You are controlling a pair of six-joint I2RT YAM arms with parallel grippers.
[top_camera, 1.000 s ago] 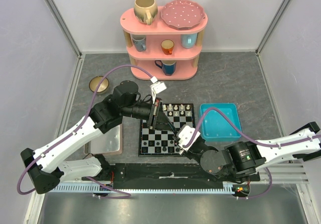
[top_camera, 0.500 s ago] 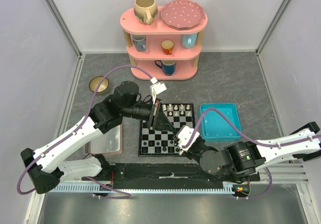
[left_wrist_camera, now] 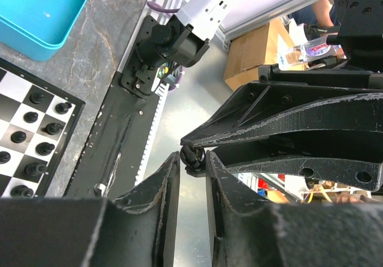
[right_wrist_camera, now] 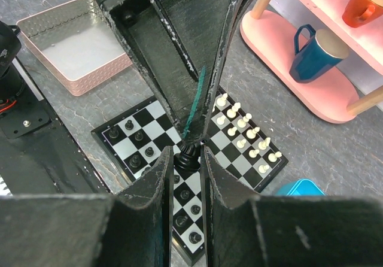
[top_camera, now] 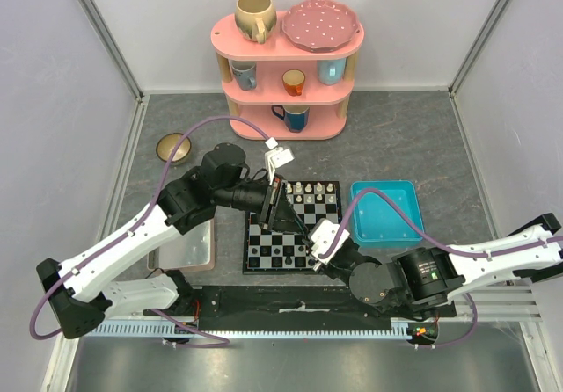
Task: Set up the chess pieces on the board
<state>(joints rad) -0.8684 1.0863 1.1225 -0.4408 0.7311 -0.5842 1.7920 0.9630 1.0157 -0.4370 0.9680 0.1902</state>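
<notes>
The board (top_camera: 263, 231) lies on the table between my arms. Cream-white chess pieces (top_camera: 313, 191) stand along its far rows and black ones (top_camera: 283, 254) along its near rows. My left gripper (top_camera: 296, 223) and right gripper (top_camera: 307, 237) meet tip to tip above the board. In the right wrist view my right gripper (right_wrist_camera: 188, 159) closes around the base of a black piece (right_wrist_camera: 189, 157), while the left fingers (right_wrist_camera: 179, 69) are open around its top. In the left wrist view my left gripper (left_wrist_camera: 192, 159) is letting go of the same piece (left_wrist_camera: 192, 157), with the right fingers (left_wrist_camera: 281, 117) on it.
A blue tray (top_camera: 385, 212) sits right of the board. A pink-rimmed grey tray (top_camera: 185, 247) sits to its left. A pink shelf (top_camera: 286, 67) with mugs and a plate stands at the back. A gold lid (top_camera: 174, 148) lies at the back left.
My left gripper has opened slightly. Both grippers stay together over the board at the black piece.
</notes>
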